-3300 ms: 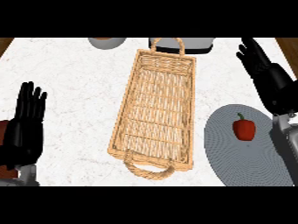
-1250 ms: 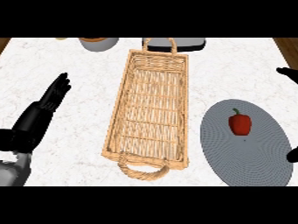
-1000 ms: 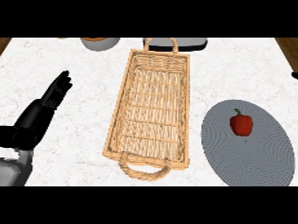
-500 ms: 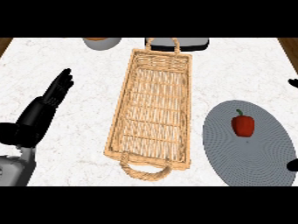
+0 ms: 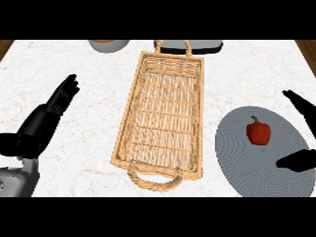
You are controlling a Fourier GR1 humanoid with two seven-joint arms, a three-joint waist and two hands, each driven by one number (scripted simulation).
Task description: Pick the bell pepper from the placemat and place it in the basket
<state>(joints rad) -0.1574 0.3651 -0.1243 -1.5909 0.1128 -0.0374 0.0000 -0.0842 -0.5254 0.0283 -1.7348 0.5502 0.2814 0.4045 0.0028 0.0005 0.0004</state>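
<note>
A small red bell pepper (image 5: 258, 132) with a green stem stands on the round grey placemat (image 5: 256, 171) at the right. A long woven basket (image 5: 162, 113) with loop handles lies in the middle of the white counter, with nothing in it. My right hand (image 5: 313, 125) comes in from the right edge, open, fingers stretched above the pepper's right side and thumb low over the mat; it does not touch the pepper. My left hand (image 5: 42, 121) rests open at the left, fingers pointing up and away.
A grey bowl (image 5: 108, 44) with something orange inside and a dark-and-white object (image 5: 196, 45) stand at the counter's far edge, behind the basket. Wooden floor shows beyond the counter's left and right corners.
My right hand has come back into view from the right edge and spread toward the pepper. The view has shifted slightly. The left hand, pepper and basket stay put.
</note>
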